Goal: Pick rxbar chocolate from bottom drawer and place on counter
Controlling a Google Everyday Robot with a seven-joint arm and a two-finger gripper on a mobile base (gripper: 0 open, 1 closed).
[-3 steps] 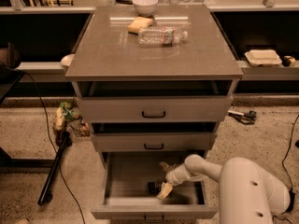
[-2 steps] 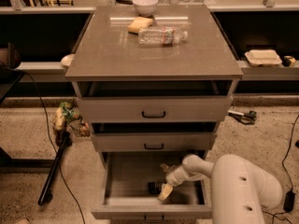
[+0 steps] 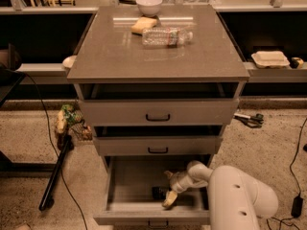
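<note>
The bottom drawer [image 3: 129, 188] is pulled open and shows its flat grey tray. A small dark rxbar chocolate [image 3: 159, 192] lies on the tray near the front middle. My gripper [image 3: 169, 188] reaches down into the drawer from the right, its pale fingers [image 3: 170, 199] spread open around the right end of the bar. My white arm [image 3: 240, 195] fills the lower right. The counter [image 3: 115, 51] is the broad grey-brown slab on top of the cabinet.
On the counter lie a clear plastic bottle [image 3: 165, 36], a yellow sponge-like block [image 3: 144, 25] and a white bowl [image 3: 148, 5]. Two upper drawers [image 3: 158, 113] stand slightly open. A black pole [image 3: 55, 174] and cables lie on the floor at left. A white container [image 3: 271, 58] sits on the right ledge.
The arm's elbow has shifted a little; the gripper stays in the bottom drawer by the bar, barely moved.
</note>
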